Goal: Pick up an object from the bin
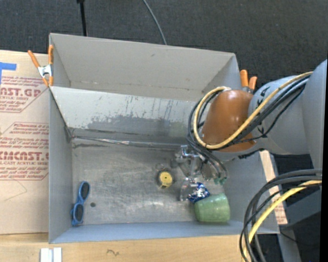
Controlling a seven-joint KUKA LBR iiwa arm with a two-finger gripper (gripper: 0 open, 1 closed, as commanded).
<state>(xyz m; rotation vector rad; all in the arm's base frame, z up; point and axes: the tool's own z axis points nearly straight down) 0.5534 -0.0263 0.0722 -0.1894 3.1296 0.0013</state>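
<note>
Far to the left of the small yellow round piece (164, 179), and lower, near the front wall of the grey metal bin (127, 104), we see a pair of blue sunglasses (80, 204) lying flat on the floor, its length running roughly front to back. It sits well apart from everything else.

The yellow round piece itself lies alone near the middle of the bin floor, with bare metal all around it.

Just right of the yellow piece the gripper (189, 188) is down at the floor, its metal parts reaching from a little behind the yellow piece to a little in front of it. At its lower end, right of the yellow piece and slightly nearer the front wall, lies a small crumpled blue-and-white thing (198, 193), touching or almost touching the gripper's tip. We cannot tell whether the gripper is spread or closed, nor whether that thing sits inside it.

Further right of the yellow piece and lower still, a soft-looking green lump (211, 209) rests against the blue-and-white thing.

Above and to the right of the yellow piece we see the orange wrist cover (227, 117), and beyond it the grey arm (300, 112).
</note>
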